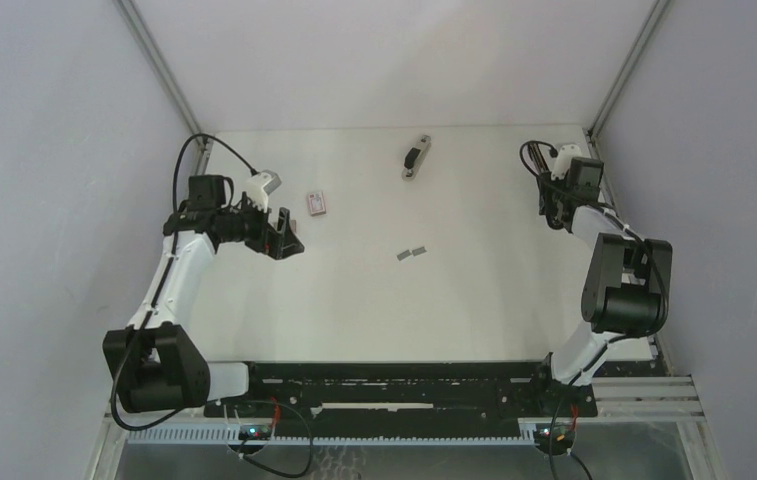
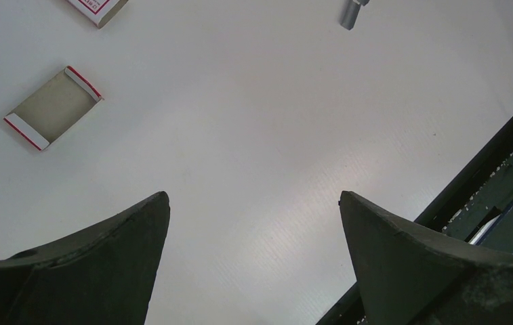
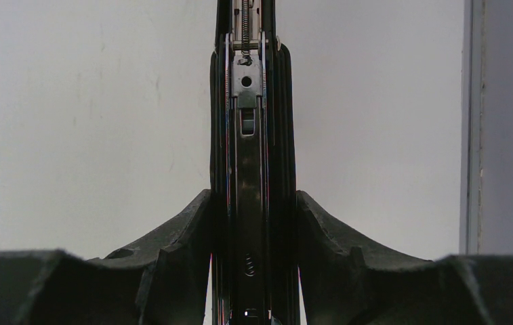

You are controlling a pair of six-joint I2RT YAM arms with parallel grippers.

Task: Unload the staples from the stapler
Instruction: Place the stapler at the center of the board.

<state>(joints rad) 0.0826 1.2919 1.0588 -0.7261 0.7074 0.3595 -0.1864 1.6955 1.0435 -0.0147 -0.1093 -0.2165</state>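
My right gripper (image 3: 253,196) is shut on a black stapler (image 3: 252,135), which stands on end between the fingers. Its metal channel and spring face the camera, and no staples show in it. In the top view that gripper (image 1: 552,212) hangs at the table's far right edge, and its arm hides most of the stapler. Two short grey strips of staples (image 1: 412,253) lie mid-table; one end of the staples (image 2: 350,13) shows in the left wrist view. My left gripper (image 1: 289,243) is on the left side, open over bare table with nothing between its fingers (image 2: 141,237).
A second grey-and-black stapler-like object (image 1: 415,157) lies at the back middle. A small pink-and-white box (image 1: 318,203) sits near the left gripper; its open tray (image 2: 53,108) and sleeve (image 2: 97,8) lie apart. The black front rail (image 2: 484,183) borders the table.
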